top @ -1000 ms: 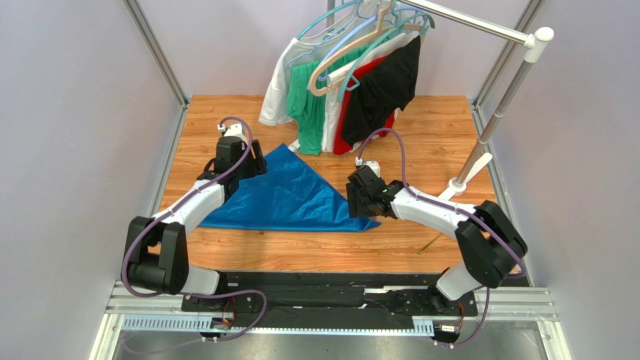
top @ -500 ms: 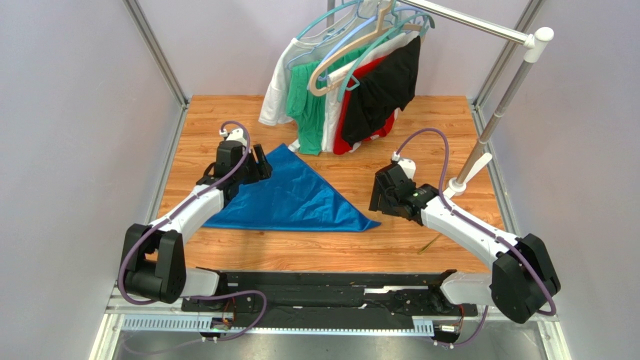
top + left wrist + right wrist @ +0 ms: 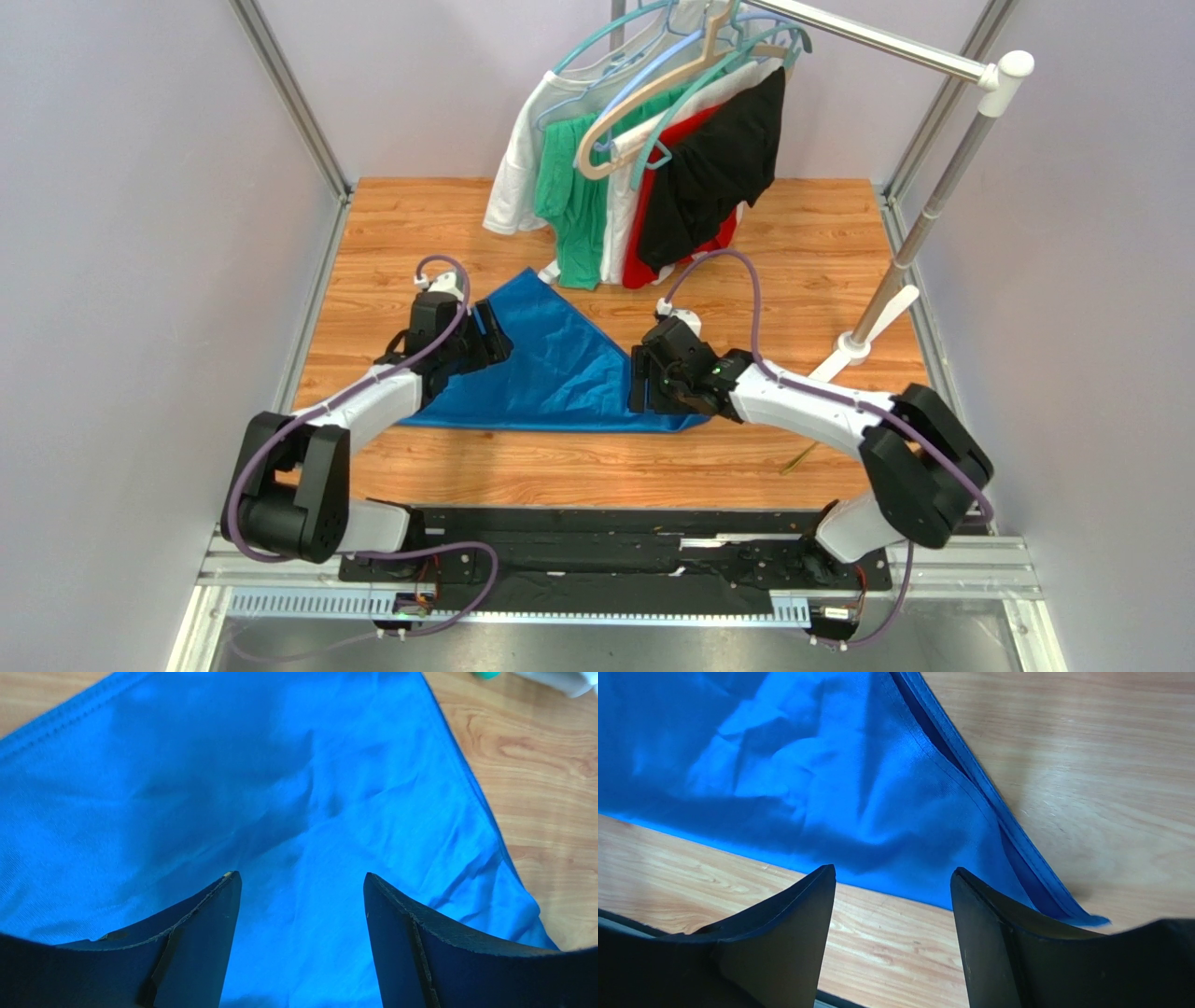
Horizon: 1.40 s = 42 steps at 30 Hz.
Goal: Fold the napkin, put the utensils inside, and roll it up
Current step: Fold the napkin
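One napkin (image 3: pixel 554 371) at mid-frame and two grippers, the left gripper (image 3: pixel 300 878) and right gripper (image 3: pixel 892 870). At upper centre one rack (image 3: pixel 1009 73) carries at least four garments: white garment (image 3: pixel 519 161), green garment (image 3: pixel 568 175), red garment (image 3: pixel 648 245), black garment (image 3: pixel 723 168)

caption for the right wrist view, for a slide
Open right claw over the near edge of the folded blue napkin on the wooden table.

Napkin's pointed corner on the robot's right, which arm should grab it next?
Probably right. The right gripper hangs open close by that corner of the napkin; the left gripper is open over the cloth's opposite side.
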{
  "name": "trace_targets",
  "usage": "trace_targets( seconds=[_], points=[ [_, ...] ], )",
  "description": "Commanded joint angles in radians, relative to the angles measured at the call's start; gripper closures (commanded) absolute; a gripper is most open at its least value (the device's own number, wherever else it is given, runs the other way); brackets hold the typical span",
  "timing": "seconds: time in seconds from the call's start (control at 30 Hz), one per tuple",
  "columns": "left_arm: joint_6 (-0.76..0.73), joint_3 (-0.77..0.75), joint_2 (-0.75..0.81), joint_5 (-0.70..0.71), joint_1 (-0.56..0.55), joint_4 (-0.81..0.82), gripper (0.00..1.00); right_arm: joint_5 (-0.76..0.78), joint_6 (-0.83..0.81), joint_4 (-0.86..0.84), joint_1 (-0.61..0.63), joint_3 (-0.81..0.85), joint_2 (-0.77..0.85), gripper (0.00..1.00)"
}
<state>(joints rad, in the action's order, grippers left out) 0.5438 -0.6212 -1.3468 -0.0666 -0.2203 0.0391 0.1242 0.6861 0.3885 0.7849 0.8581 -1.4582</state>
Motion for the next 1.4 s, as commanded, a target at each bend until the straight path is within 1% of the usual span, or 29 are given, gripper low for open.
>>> trace_targets(
  seconds=[0.0,0.23,0.67,0.87,0.93,1.0,1.07,1.17,1.2,1.27,1.3,1.37],
  points=[
    [0.038,0.027,-0.011,0.001,-0.001,0.081,0.26,-0.034,0.026,-0.082,-0.003,0.035,-0.077,0.35],
    [0.048,0.080,-0.006,0.025,0.015,0.111,0.26,0.031,0.032,-0.028,-0.018,0.013,-0.083,0.35],
    [0.064,0.094,0.014,0.047,0.025,0.099,0.26,0.072,0.084,0.059,-0.053,-0.030,-0.061,0.34],
    [0.065,0.094,0.014,0.048,0.025,0.099,0.26,0.071,0.085,0.059,-0.056,-0.036,-0.051,0.34],
    [0.061,0.089,0.014,0.045,0.025,0.099,0.26,0.069,0.084,0.061,-0.056,-0.034,-0.028,0.33],
    [0.041,0.066,0.023,0.053,0.025,0.079,0.26,0.104,0.090,0.104,-0.056,-0.022,0.013,0.32],
    [0.028,0.042,0.038,0.060,0.025,0.062,0.26,0.135,0.095,0.166,-0.065,-0.013,0.088,0.30],
    [0.001,-0.003,0.051,0.065,0.024,0.030,0.26,0.164,0.104,0.207,-0.117,-0.033,0.174,0.30],
    [-0.014,-0.014,0.054,0.065,0.022,0.019,0.26,0.169,0.119,0.223,-0.172,-0.048,0.192,0.30],
    [-0.036,-0.038,0.058,0.065,0.016,0.010,0.26,0.166,0.148,0.248,-0.237,-0.100,0.249,0.26],
    [-0.042,-0.046,0.060,0.065,0.015,-0.002,0.26,0.158,0.174,0.251,-0.303,-0.120,0.272,0.24],
    [-0.051,-0.060,0.063,0.062,0.009,-0.010,0.26,0.157,0.205,0.257,-0.367,-0.180,0.344,0.23]
  ],
)
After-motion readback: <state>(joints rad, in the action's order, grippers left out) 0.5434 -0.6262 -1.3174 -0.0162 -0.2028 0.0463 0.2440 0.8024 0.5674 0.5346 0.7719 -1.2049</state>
